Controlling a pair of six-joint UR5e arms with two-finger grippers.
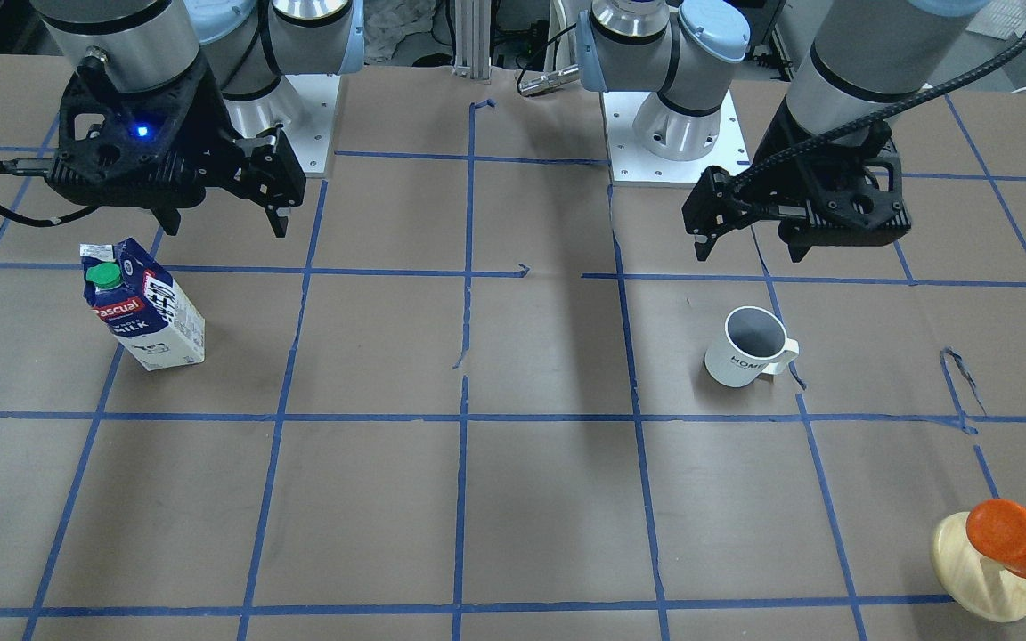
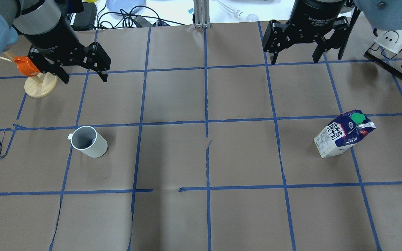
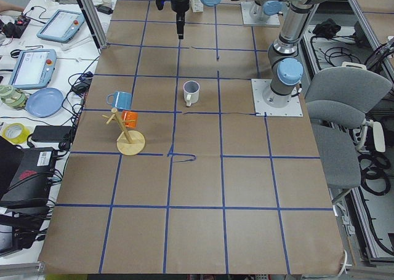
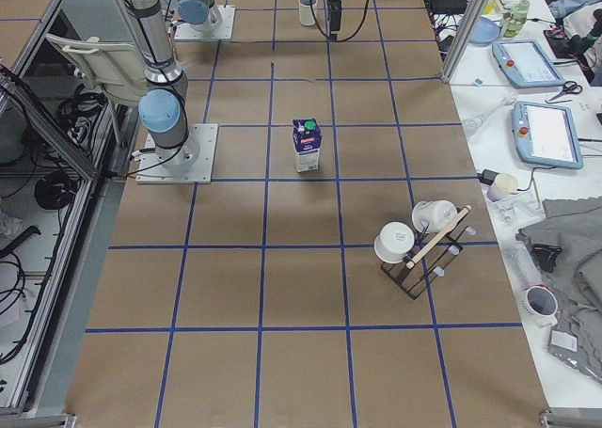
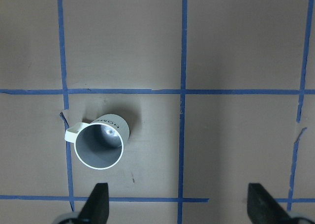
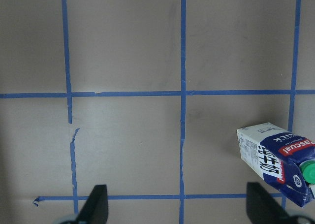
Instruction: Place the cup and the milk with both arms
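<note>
The white cup point(image 1: 745, 349) with a grey inside stands upright on the brown table, seen also in the overhead view point(image 2: 88, 141) and the left wrist view point(image 5: 101, 141). My left gripper point(image 1: 749, 254) is open and empty, raised above the table behind the cup; it also shows overhead point(image 2: 84, 79). The blue and white milk carton point(image 1: 143, 307) with a green cap stands upright on the other side, also overhead point(image 2: 344, 134) and at the right edge of the right wrist view point(image 6: 278, 160). My right gripper point(image 1: 224, 229) is open and empty, raised above the table near the carton.
A wooden mug tree point(image 1: 985, 570) with an orange mug point(image 1: 1016, 534) stands near the far table edge on my left. A black rack with white cups point(image 2: 394, 42) stands at the far right. The arm bases point(image 1: 678, 133) sit at the robot's edge.
</note>
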